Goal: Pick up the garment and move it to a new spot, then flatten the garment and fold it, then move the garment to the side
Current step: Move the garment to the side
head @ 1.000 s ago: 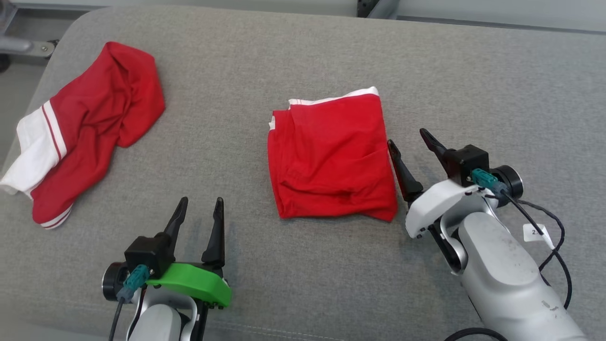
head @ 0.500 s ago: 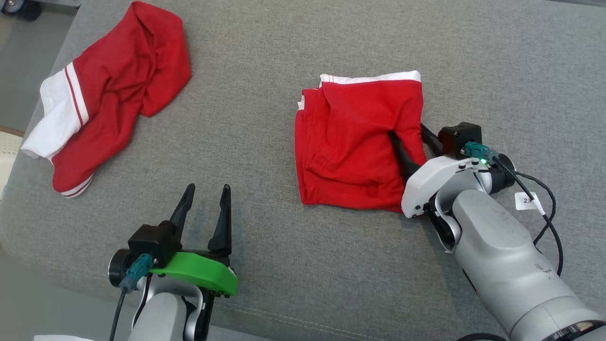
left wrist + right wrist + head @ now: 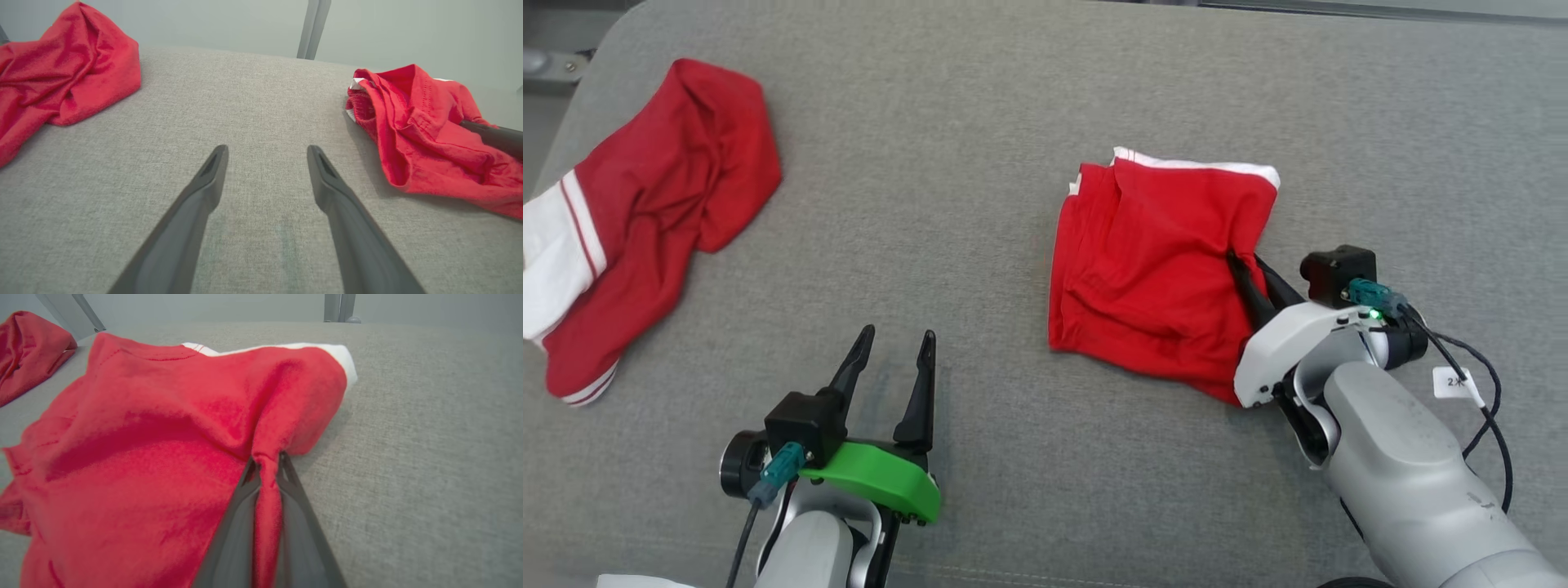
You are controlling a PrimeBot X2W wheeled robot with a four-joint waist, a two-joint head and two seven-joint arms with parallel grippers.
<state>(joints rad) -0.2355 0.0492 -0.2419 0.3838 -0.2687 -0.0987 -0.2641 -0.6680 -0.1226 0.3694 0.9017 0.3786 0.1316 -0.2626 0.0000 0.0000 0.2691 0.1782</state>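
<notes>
A folded red garment (image 3: 1156, 261) with a white band along its far edge lies right of centre on the grey cushion. My right gripper (image 3: 1245, 265) is shut on the garment's right edge; in the right wrist view a pinched ridge of red cloth (image 3: 267, 498) runs between the two dark fingers. The same garment (image 3: 425, 130) shows at the right of the left wrist view, with a right finger (image 3: 494, 136) pressed into it. My left gripper (image 3: 894, 347) hovers open over bare cushion at the lower left, well apart from the garment, with nothing between its fingers.
A second, crumpled red garment (image 3: 637, 220) with white striped trim lies at the cushion's far left edge. The grey cushion (image 3: 980, 163) stretches wide between the two. A cable and label tag (image 3: 1454, 382) hang off my right wrist.
My right gripper slid its open fingers onto the garment's right edge and closed on the cloth, bunching it. The head camera shifted. The left gripper stayed open.
</notes>
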